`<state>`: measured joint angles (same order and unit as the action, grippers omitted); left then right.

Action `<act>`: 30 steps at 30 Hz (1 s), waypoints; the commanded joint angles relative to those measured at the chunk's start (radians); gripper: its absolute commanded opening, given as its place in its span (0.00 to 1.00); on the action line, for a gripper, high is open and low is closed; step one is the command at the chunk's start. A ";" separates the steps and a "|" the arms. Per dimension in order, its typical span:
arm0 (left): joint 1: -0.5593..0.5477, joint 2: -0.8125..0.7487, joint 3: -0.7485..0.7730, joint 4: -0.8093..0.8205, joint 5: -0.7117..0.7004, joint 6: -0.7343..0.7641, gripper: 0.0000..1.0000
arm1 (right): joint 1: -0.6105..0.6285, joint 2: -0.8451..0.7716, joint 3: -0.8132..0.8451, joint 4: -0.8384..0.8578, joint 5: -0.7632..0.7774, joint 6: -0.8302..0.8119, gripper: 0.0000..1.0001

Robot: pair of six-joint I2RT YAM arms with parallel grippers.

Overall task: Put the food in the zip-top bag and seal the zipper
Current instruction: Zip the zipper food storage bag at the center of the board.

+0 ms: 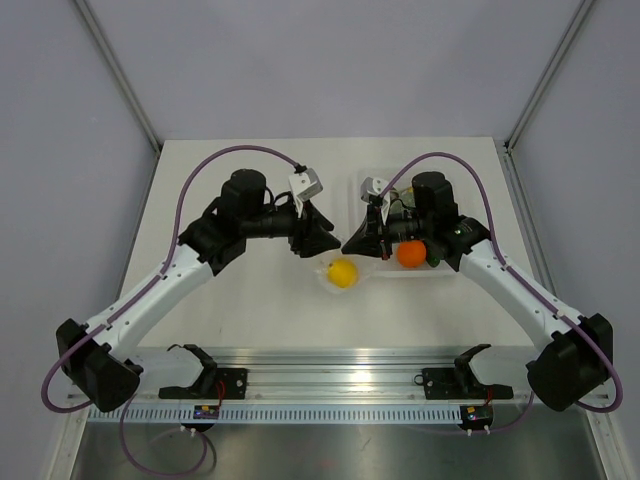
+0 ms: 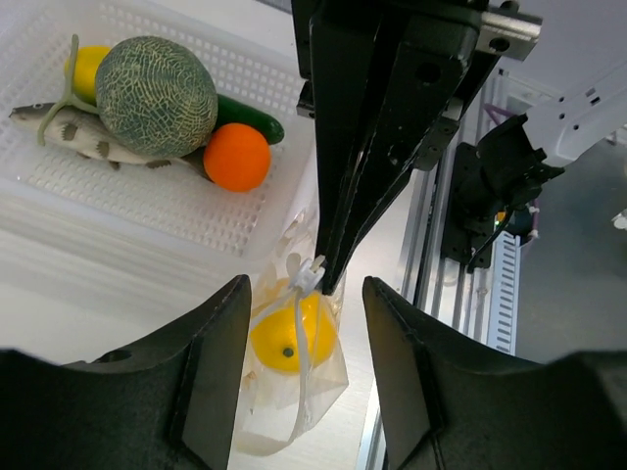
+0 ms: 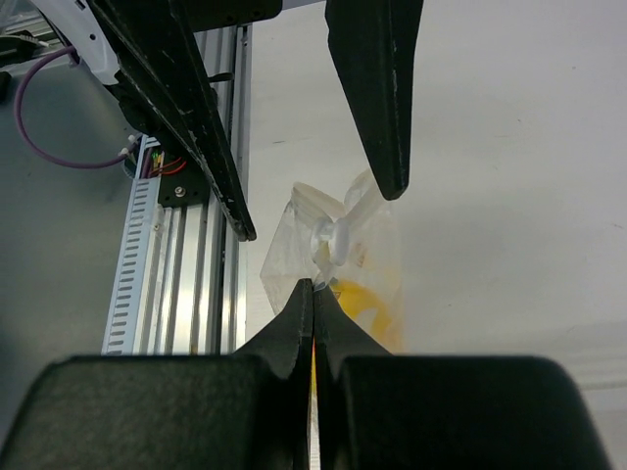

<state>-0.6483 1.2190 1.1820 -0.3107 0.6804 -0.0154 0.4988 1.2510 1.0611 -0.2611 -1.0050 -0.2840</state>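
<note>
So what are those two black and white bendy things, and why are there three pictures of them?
They are two robot arms, bolted to the near edge of a white table. One picture is from a camera up above. The other two come from little cameras on each arm's wrist, so you see the pincers up close. Each pincer is called an end effector.

Above the table hangs a clear plastic bag with a yellow lemon inside. On the table is a clear tray holding an orange, a melon, a fish and a cucumber.

The right end effector is shut, pinching the bag's top edge. The left end effector is open, with one finger on each side of the bag, not gripping it.
</note>
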 commanded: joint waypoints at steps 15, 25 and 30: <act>-0.022 0.013 -0.022 0.084 0.097 -0.029 0.64 | 0.012 -0.009 0.054 -0.018 -0.052 -0.034 0.00; -0.027 0.031 -0.022 0.018 0.113 0.009 0.53 | 0.012 -0.004 0.053 -0.018 -0.058 -0.029 0.00; -0.028 0.031 -0.018 0.022 0.111 0.009 0.41 | 0.012 -0.001 0.053 -0.010 -0.060 -0.024 0.00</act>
<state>-0.6697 1.2514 1.1622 -0.3138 0.7609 -0.0185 0.5007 1.2510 1.0733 -0.2878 -1.0409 -0.3008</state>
